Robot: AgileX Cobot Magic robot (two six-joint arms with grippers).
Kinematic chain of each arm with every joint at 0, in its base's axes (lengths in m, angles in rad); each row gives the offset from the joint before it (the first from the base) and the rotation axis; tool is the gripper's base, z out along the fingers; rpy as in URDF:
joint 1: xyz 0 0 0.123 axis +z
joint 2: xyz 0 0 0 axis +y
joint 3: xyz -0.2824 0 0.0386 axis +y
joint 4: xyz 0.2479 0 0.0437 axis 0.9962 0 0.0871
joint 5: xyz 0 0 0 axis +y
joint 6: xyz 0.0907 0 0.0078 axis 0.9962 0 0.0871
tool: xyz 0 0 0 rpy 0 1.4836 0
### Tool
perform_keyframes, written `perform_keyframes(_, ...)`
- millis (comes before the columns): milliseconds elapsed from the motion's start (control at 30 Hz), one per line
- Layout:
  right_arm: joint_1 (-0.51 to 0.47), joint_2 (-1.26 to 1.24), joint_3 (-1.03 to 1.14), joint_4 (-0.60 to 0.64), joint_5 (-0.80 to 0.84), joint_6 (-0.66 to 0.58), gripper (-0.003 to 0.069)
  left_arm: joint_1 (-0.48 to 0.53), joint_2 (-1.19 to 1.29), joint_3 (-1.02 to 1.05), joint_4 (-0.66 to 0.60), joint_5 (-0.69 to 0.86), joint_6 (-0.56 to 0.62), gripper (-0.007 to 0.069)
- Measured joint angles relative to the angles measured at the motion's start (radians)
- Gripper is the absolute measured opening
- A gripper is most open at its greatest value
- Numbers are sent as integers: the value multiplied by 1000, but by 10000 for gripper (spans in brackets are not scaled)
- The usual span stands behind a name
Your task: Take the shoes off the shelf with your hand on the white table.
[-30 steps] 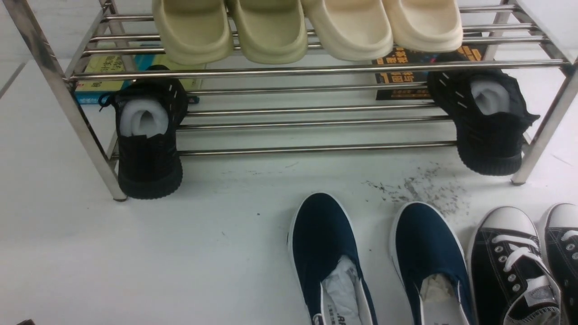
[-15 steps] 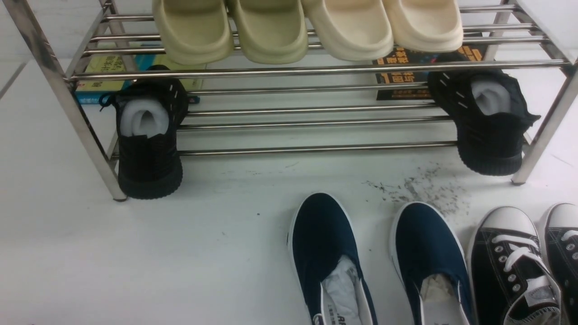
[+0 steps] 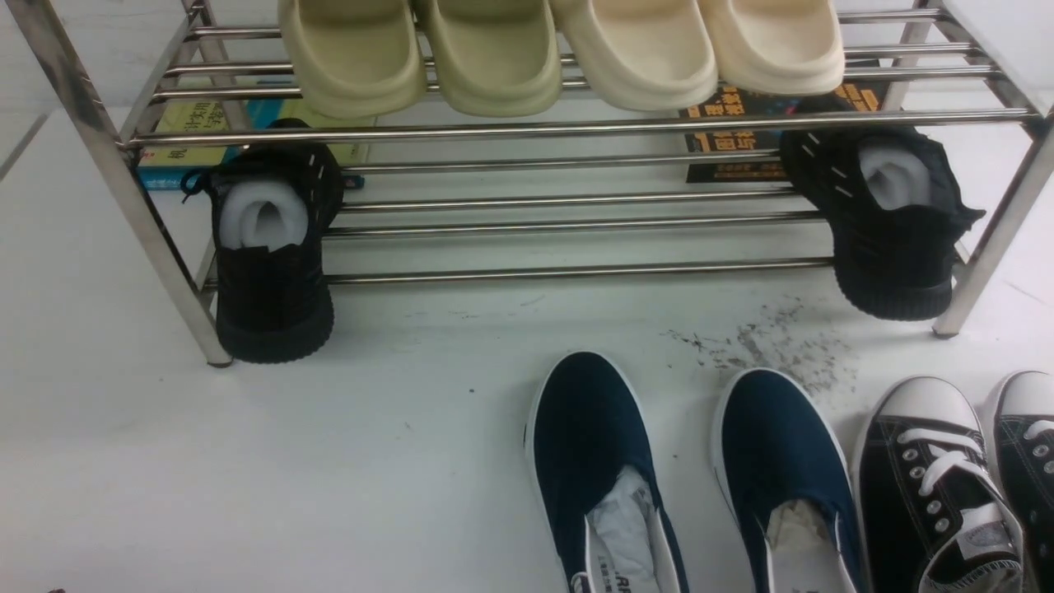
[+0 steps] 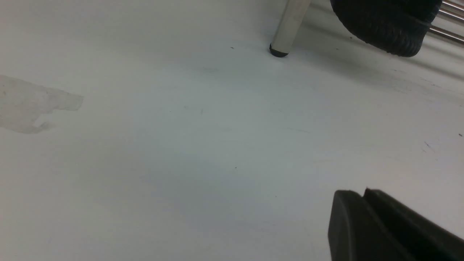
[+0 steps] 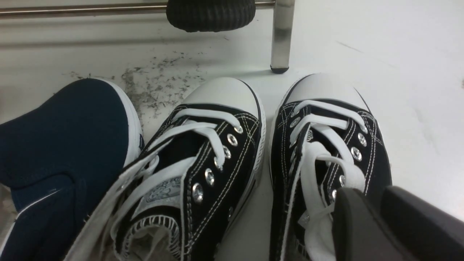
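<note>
The shoes, a pair of black canvas sneakers with white laces and toe caps, stand on the white table (image 3: pixel 247 461) at the front right: one (image 3: pixel 930 486) beside the other (image 3: pixel 1029 445), which is cut off by the frame edge. Both show in the right wrist view (image 5: pixel 203 152) (image 5: pixel 326 145), toes toward the chrome shelf (image 3: pixel 535 128). My right gripper (image 5: pixel 378 192) is part open and empty just over the heel end of the right sneaker. My left gripper (image 4: pixel 364 192) is shut and empty, low over bare table near the shelf's left leg (image 4: pixel 288 29). Neither arm shows in the front view.
Two navy slip-ons (image 3: pixel 593 445) (image 3: pixel 782 453) stand left of the sneakers. Black knit shoes (image 3: pixel 268 272) (image 3: pixel 893 239) hang off the lower tier at each end. Beige slippers (image 3: pixel 494 58) fill the top tier. Books (image 3: pixel 177 132) (image 3: pixel 741 123) lie behind. Dark scuff specks (image 3: pixel 766 342) mark the table.
</note>
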Motion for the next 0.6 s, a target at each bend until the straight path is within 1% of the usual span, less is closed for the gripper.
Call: perform_keyframes(600, 0, 0, 0, 0, 0, 0, 159, 0, 0, 0, 1, -1, 0, 86)
